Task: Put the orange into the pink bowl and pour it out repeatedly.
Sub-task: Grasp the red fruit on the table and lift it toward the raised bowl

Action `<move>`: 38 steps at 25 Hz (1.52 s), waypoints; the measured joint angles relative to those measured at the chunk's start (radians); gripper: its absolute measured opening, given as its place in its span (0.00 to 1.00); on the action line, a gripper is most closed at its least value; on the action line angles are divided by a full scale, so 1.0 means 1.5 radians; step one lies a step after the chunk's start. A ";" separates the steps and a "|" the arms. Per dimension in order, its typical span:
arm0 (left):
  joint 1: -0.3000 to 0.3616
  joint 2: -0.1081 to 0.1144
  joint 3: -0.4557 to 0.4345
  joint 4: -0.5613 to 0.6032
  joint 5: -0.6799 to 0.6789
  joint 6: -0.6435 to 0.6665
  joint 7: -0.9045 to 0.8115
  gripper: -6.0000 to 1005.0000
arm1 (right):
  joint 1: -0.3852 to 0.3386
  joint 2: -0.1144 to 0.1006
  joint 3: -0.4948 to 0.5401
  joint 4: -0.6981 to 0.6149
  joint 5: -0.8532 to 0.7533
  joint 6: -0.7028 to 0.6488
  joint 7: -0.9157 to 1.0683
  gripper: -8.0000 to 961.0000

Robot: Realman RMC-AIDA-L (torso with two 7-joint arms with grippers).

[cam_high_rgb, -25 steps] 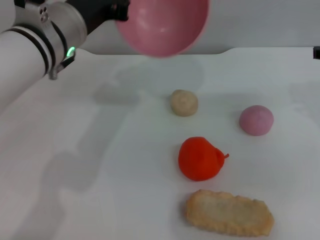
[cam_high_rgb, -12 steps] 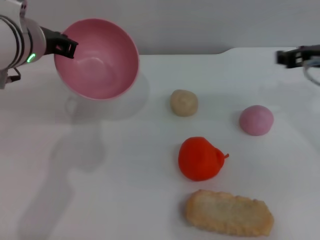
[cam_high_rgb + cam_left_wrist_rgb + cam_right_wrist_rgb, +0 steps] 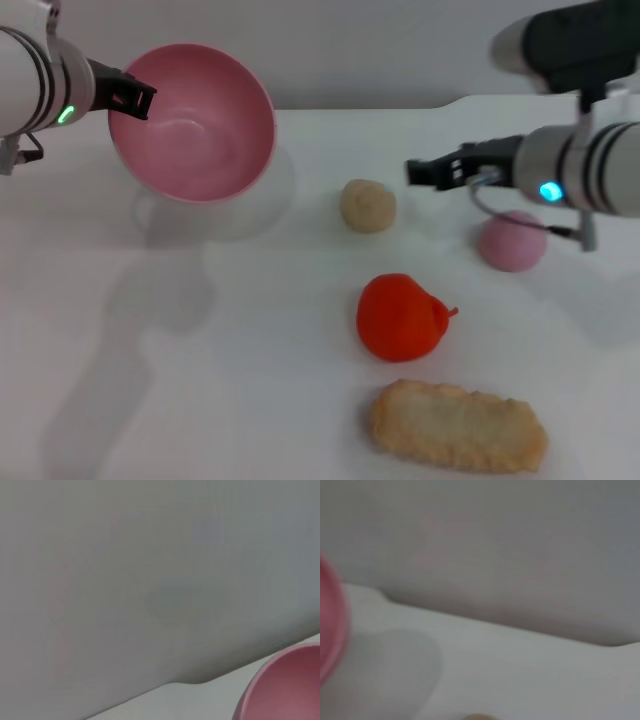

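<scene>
A breaded cutlet (image 3: 459, 426) lies nearest on the white table (image 3: 220, 380), with the orange (image 3: 401, 317) just behind it, well below and near-side of the right gripper (image 3: 418, 172). That gripper hangs above the table between a beige ball (image 3: 367, 205) and a pink ball (image 3: 512, 241); whether it is open or closed cannot be told. Far left, the left gripper (image 3: 128, 97) clamps the rim of the empty pink bowl (image 3: 194, 122), held tilted above the table

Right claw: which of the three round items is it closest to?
The beige ball. The right claw hovers just beside it; the pink ball sits under the wrist, the orange nearer the camera.
</scene>
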 joint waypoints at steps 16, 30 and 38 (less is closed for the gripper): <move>-0.053 0.000 -0.009 -0.068 0.010 0.001 0.002 0.05 | 0.021 0.003 -0.149 0.009 0.011 0.009 0.098 0.80; -0.079 0.000 -0.009 -0.087 0.014 0.002 0.002 0.05 | 0.037 0.002 -0.152 0.059 0.007 0.004 0.132 0.79; -0.094 0.000 -0.009 -0.098 0.025 -0.001 0.002 0.05 | 0.040 0.004 -0.175 0.063 0.011 0.002 0.149 0.80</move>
